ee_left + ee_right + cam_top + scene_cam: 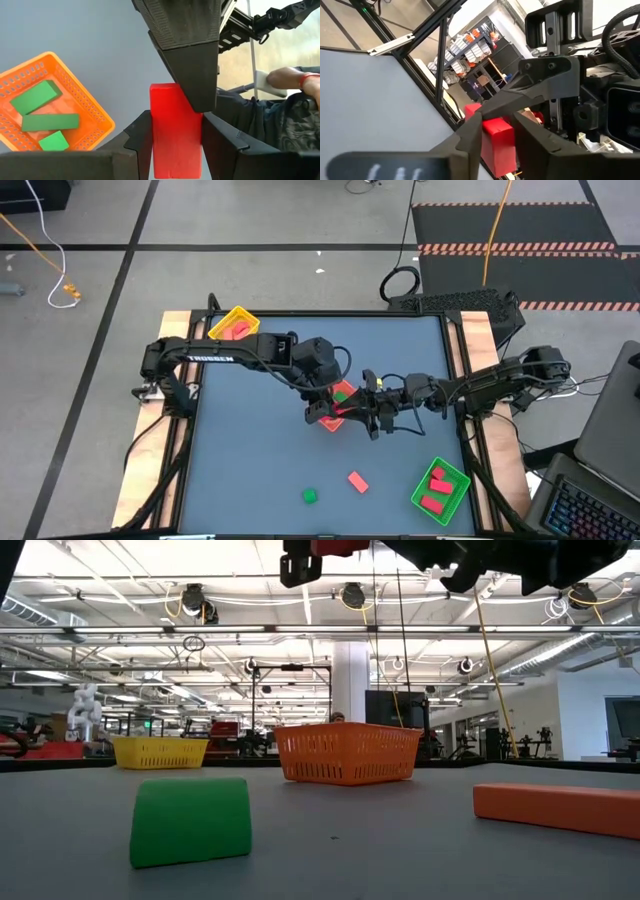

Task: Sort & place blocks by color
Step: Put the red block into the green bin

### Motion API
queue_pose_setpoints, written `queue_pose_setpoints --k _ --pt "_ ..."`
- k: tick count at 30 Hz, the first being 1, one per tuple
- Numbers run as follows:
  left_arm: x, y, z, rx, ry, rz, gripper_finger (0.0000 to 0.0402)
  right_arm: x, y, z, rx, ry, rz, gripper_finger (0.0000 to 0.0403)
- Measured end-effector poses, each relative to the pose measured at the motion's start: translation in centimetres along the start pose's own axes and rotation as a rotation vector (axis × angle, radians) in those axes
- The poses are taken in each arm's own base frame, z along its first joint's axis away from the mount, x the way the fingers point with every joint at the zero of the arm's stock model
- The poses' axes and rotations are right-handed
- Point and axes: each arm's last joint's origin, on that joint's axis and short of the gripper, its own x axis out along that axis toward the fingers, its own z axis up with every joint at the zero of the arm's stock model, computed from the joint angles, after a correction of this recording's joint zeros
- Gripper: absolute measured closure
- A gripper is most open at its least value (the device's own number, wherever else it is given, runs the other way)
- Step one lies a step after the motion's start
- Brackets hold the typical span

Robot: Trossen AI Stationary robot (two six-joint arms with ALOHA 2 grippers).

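A red brick-shaped block (pixel 338 412) hangs in the air between both grippers, above the orange tray (pixel 343 392), which holds three green blocks (pixel 37 97). My left gripper (pixel 322 413) reaches it from the table's left, my right gripper (pixel 357 410) from the right. Both are shut on it. In the low view both grippers and the block (pixel 340 545) sit at the top edge. A green wedge (pixel 310 496) and a pink-red brick (pixel 357 481) lie flat on the table near the near edge. My left gripper (pixel 176 147) pinches one end of the red block (pixel 172 150) between its two fingers (pixel 142 137), slanting down from the table's left. The block is lifted clear, lying along the fingers. My right gripper (pixel 497 132) pinches the block's other end (pixel 495 131) between its two fingers (pixel 470 132), from the table's right. One of its fingers (pixel 192 65) covers part of that end in the left wrist view. The block is off the table.
A yellow tray (pixel 235 325) with a red block stands at the far left corner. A green tray (pixel 440 490) with red blocks stands at the near right corner. A person's arm (pixel 300 82) shows beyond the table's right side. Bare table lies at the near left.
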Motion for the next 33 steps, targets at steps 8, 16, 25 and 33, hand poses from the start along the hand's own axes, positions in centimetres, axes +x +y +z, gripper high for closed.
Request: queue_pose_setpoints --k 8,16,25,33 --pt "0.0 0.0 -0.1 -0.002 0.007 -0.004 0.0266 0.0 0.1 0.0 -0.006 0.002 0.007 0.0342" --pt "0.0 0.1 0.0 0.001 0.004 -0.001 0.0259 0.0 0.1 -0.1 -0.024 0.007 0.007 0.0345" --pt "-0.1 0.2 0.1 -0.001 -0.011 0.008 0.0191 0.0 0.0 -0.1 -0.033 0.028 -0.01 0.0349" --pt "-1.4 0.3 0.3 -0.006 -0.038 0.008 0.0169 0.0 0.1 -0.3 -0.042 0.045 0.002 0.035"
